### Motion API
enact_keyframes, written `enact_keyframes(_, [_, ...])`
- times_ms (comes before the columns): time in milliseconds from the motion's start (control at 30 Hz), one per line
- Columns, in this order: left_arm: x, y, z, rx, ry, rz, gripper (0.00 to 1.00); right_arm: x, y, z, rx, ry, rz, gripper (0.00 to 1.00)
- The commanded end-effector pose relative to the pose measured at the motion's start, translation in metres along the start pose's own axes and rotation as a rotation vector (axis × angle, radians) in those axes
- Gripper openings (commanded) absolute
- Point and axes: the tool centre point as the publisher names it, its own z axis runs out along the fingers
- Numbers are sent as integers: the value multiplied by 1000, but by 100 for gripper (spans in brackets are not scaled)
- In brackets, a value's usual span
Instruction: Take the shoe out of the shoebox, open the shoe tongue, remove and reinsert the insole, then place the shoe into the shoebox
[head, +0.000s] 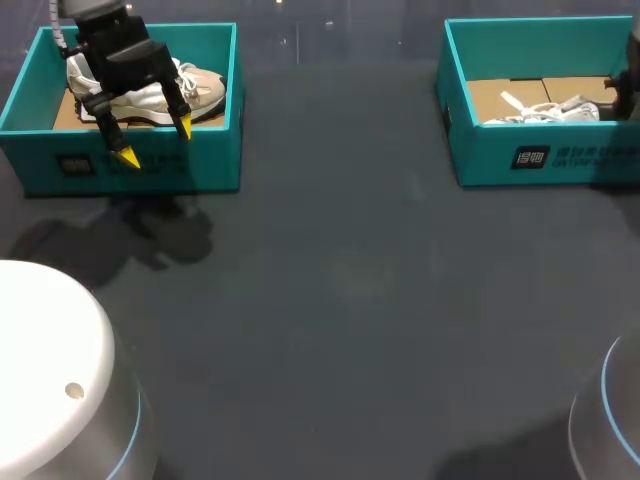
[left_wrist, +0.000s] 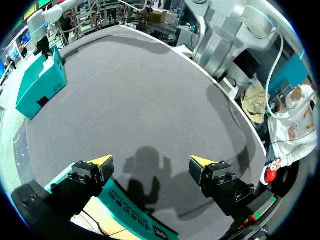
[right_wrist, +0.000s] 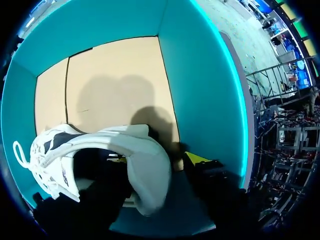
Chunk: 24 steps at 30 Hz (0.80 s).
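spreading out from the near edge, the dark grey table (head: 340, 300) is marked toward its left by a shadow (head: 150, 235) thrown by the left arm. just beyond that shadow, at the far left, a teal shoebox (head: 215, 150) is set with a long wall facing near, and a beige and white shoe (head: 205, 90) is seen inside it, toe toward the right. the left gripper (head: 155, 142) is held over this box's near wall, its yellow-tipped fingers spread wide and released; in the left wrist view the same wall is seen just under the fingers, with the table stretching ahead of them. at the far right, well apart from the first box, a second teal shoebox (head: 560, 160) is set, and its brown cardboard floor (right_wrist: 115, 75) is partly covered by a white shoe (head: 545, 110) laid close to the box's near wall, laces toward the left. the right arm is brought in at the right edge, and the right gripper (right_wrist: 157, 160) is placed inside this second box at the shoe's heel. the heel collar is seen right at the gripper in the right wrist view, but whether it is clenched on the shoe cannot be told.
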Motion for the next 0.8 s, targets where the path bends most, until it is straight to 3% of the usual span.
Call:
enact_keyframes(33, [0, 0, 0, -1, 1, 0, 100, 0, -7, -12, -12, -4, 2, 87])
enact_keyframes(100, [0, 0, 0, -1, 1, 0, 100, 0, -7, -14, -13, -5, 2, 100])
enact_keyframes(400, [0, 0, 0, -1, 1, 0, 100, 0, -9, -34, -41, -8, 10, 100])
enact_keyframes(800, [0, 0, 0, -1, 1, 0, 100, 8, -20, -96, -94, 50, -22, 100])
